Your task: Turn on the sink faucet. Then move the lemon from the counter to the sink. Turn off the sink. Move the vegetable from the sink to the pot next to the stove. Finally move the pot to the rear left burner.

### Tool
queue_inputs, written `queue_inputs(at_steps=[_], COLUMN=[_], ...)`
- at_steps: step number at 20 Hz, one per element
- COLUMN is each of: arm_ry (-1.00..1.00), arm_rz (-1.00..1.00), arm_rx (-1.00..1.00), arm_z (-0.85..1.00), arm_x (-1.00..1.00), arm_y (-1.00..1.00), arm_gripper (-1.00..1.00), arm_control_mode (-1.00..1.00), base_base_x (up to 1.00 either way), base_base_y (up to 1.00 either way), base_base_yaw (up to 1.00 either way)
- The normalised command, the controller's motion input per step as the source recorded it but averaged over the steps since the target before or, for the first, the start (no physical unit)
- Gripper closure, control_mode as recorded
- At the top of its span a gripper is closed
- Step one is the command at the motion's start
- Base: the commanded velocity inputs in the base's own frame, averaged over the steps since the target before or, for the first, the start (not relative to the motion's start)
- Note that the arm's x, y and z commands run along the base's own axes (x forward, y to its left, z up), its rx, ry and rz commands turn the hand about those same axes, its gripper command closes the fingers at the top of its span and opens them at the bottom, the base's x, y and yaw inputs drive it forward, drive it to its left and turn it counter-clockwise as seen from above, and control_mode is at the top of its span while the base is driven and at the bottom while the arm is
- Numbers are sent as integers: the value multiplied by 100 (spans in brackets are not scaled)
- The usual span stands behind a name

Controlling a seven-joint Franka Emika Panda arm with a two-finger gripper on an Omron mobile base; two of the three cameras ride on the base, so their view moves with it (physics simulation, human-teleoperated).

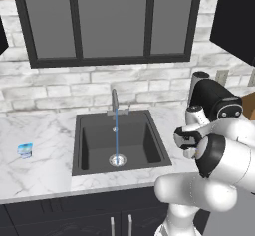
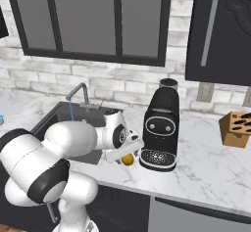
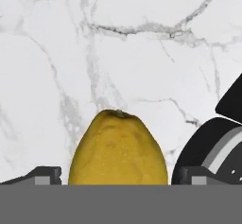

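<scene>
The yellow lemon lies on the white marble counter, right in front of the hand. My gripper is open, with one dark fingertip on each side of the fruit and a gap left at both. From the right base the lemon sits just under the gripper, beside the coffee machine. The sink faucet runs a thin blue stream of water into the dark sink. The pot and the stove are out of view.
A black coffee machine stands close to the right of the lemon, and its base reaches the right fingertip. A small blue-and-white cup sits on the counter left of the sink. A wooden knife block is at far right.
</scene>
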Motion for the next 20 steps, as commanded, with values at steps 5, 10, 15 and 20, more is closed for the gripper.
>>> queue_inputs(at_steps=[5, 10, 15, 20], arm_ry=[0, 4, 2, 0], arm_rz=[1, 1, 1, 0], arm_rx=[0, 0, 0, 0], arm_z=[-32, -45, -25, 1], arm_x=[-1, 0, -7, -40], arm_y=[-14, 0, 10, 49], arm_gripper=[-100, 100, 100, 100], arm_control_mode=[-100, -100, -100, -100], base_base_x=[0, 0, 0, 0], base_base_y=[0, 0, 0, 0], base_base_yaw=[0, 0, 0, 0])
